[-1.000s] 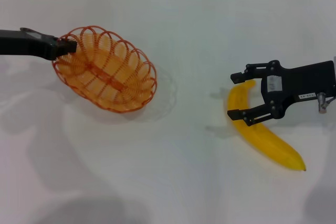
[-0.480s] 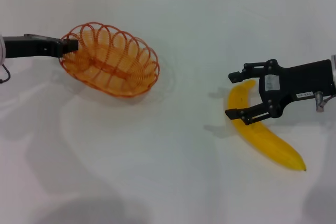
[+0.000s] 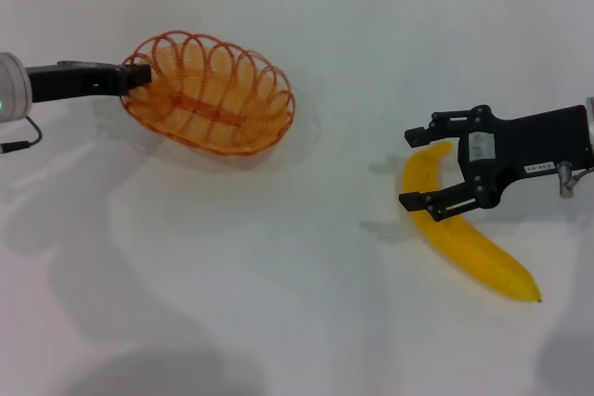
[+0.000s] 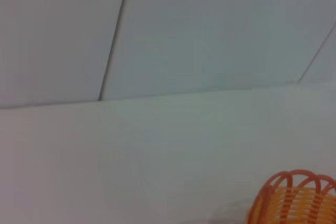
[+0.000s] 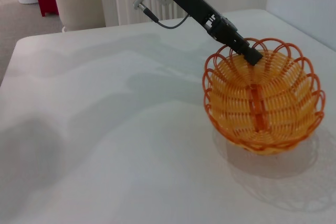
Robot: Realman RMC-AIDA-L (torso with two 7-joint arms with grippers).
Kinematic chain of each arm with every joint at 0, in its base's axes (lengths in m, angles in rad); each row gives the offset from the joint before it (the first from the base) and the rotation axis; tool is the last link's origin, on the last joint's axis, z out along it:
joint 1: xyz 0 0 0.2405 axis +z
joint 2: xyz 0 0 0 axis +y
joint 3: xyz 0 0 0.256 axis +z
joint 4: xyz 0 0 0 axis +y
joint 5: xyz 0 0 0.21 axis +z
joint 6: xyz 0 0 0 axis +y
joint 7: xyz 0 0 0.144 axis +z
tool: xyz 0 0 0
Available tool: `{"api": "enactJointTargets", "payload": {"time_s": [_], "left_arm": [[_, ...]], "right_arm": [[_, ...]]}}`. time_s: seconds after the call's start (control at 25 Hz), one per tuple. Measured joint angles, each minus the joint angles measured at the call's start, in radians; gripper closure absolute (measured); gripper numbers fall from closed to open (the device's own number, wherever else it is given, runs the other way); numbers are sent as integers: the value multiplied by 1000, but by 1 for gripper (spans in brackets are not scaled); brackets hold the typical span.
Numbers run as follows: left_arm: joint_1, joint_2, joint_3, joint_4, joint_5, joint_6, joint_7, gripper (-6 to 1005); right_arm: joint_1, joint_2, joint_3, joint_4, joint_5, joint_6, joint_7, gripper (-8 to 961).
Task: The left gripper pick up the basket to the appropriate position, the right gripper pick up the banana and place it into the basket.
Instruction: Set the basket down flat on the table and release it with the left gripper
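The basket (image 3: 212, 92) sits toward the table's (image 3: 278, 275) left, far side, tilted as if lifted on one end, because the left hand (image 3: 137, 76) is pinching its rim at the near-left edge; gripping the rim there leaves the bowl open for loading. Well apart on the right, the banana (image 3: 464, 234) lies flat on the table. The right hand (image 3: 419, 168) hangs over its upper end, fingers (image 3: 429, 204) spread along the fruit, not yet closed; I'd say it is not yet lined up across the fruit for a grab.
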Motion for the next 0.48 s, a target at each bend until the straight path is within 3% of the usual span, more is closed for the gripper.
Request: {"api": "enactJointTargets", "payload": {"time_s": [0.48], "left_arm": [[13, 2, -9, -83, -61, -74, 19, 917]], "right_arm": [[8, 1, 0, -7, -12, -4, 21, 48]]}}
